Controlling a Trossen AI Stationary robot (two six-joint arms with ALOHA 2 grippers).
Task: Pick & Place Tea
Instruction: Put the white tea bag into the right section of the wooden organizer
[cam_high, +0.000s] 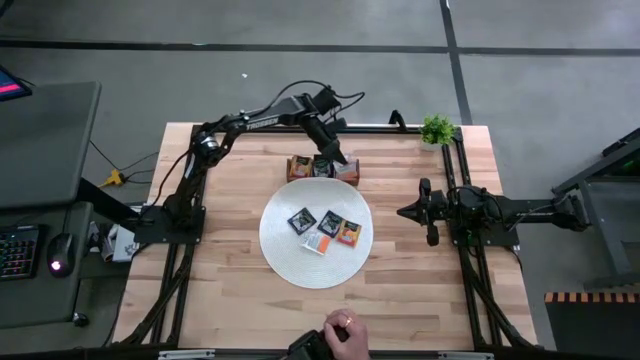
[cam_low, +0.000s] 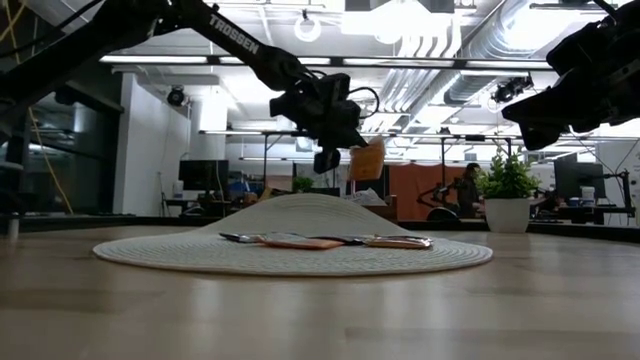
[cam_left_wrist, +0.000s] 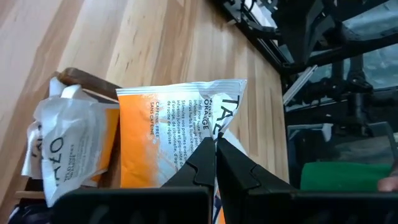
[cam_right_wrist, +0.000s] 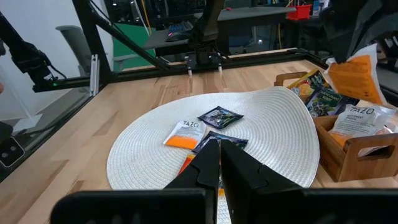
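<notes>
Lifted above the brown wooden tray (cam_high: 322, 168) at the table's far middle is an orange tea sachet (cam_left_wrist: 168, 124), with my left gripper (cam_high: 338, 155) shut on it. The tray's compartments hold more sachets, white and silver ones (cam_left_wrist: 62, 149) among them. Several sachets, black and orange (cam_high: 325, 230), lie flat on the round white mat (cam_high: 290, 260) at the table's centre. My right gripper (cam_high: 405, 212) waits shut at the table's right, level above the wood, touching nothing. My left gripper pinches the orange sachet between its two fingers, the fingertips meeting on its printed face near one side edge (cam_left_wrist: 208, 127). The fingers slant down from above. The sachet (cam_low: 367, 160) is lifted clear, sticking out beyond the fingertips over the tray.
A small potted plant (cam_high: 437, 130) stands at the far right corner. A person's hand (cam_high: 345, 325) rests at the near edge. Bare wood lies to the left and right of the mat.
</notes>
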